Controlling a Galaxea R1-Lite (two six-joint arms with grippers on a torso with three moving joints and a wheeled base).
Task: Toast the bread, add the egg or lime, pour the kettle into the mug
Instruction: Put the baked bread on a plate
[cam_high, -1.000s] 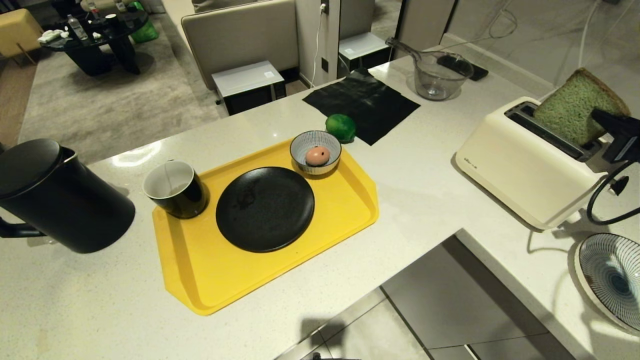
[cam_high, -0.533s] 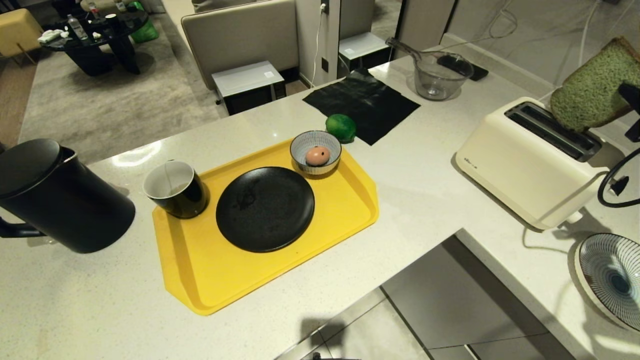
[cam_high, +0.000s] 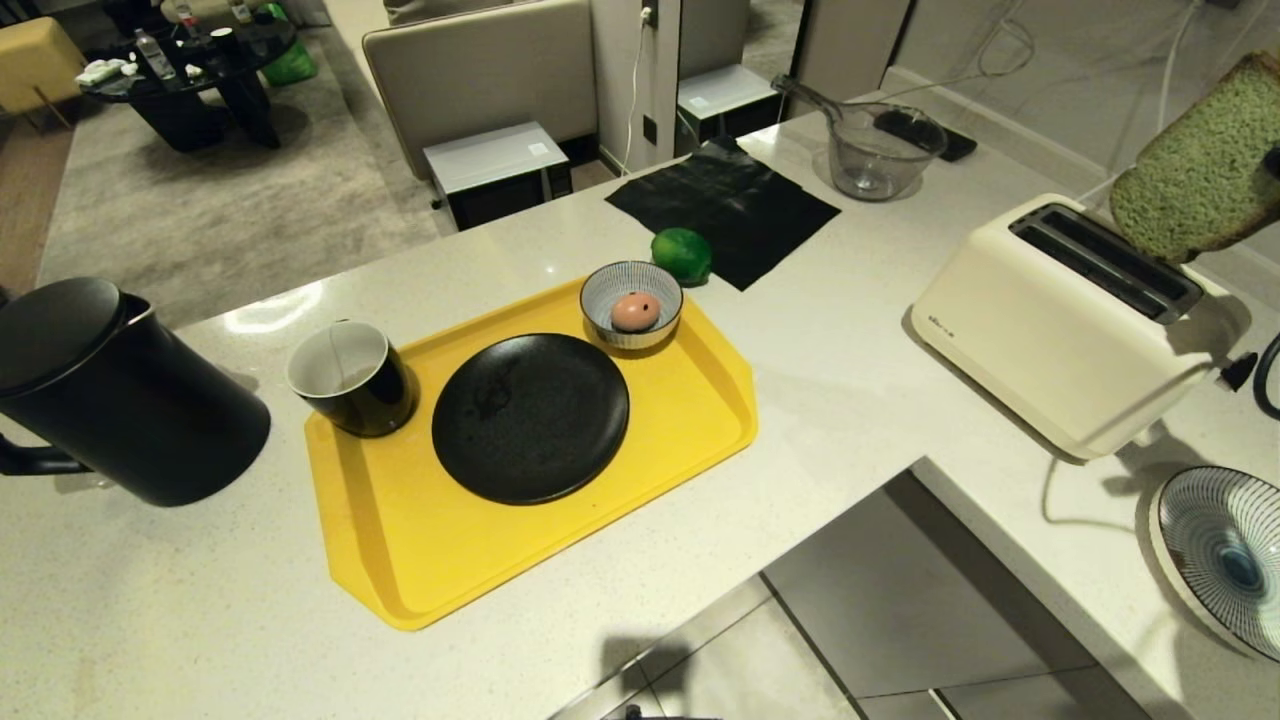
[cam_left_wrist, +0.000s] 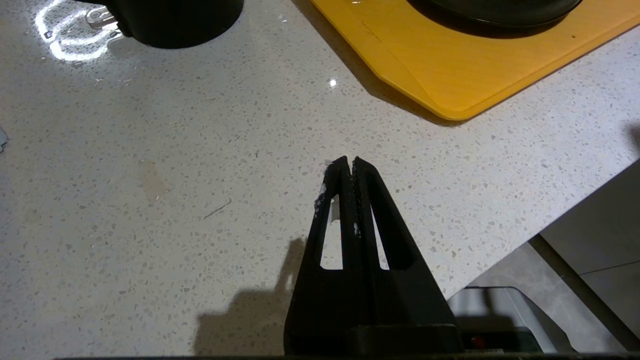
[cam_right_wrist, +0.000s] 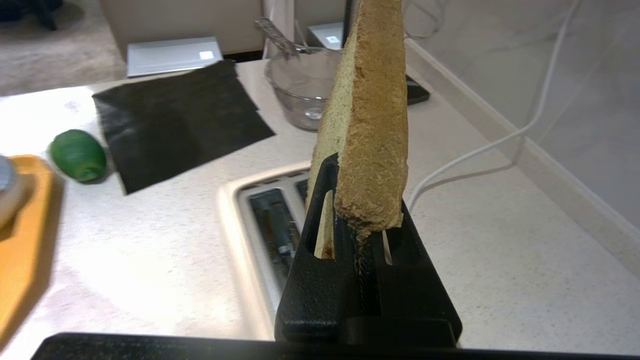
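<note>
The green bread (cam_high: 1205, 170) with a brown crust hangs in the air above and to the right of the cream toaster (cam_high: 1060, 320), clear of its slots. My right gripper (cam_right_wrist: 357, 172) is shut on the bread (cam_right_wrist: 370, 125). On the yellow tray (cam_high: 640, 470) stand the black mug (cam_high: 350, 378), a black plate (cam_high: 530, 417) and a striped bowl holding the egg (cam_high: 635, 312). Behind the tray lies the lime (cam_high: 681, 254). At the far left stands the black kettle (cam_high: 110, 390). My left gripper (cam_left_wrist: 348, 161) hovers shut and empty over the counter near the tray's corner.
A black cloth (cam_high: 722, 203) and a glass measuring jug (cam_high: 872, 148) lie at the back of the counter. A striped plate (cam_high: 1225, 555) sits at the right edge. The toaster's white cord (cam_right_wrist: 500, 140) runs along the wall. The counter drops away to the floor in front.
My right gripper has lifted the bread up out of the toaster slot and carried it to the right, so the gripper itself has left the head view.
</note>
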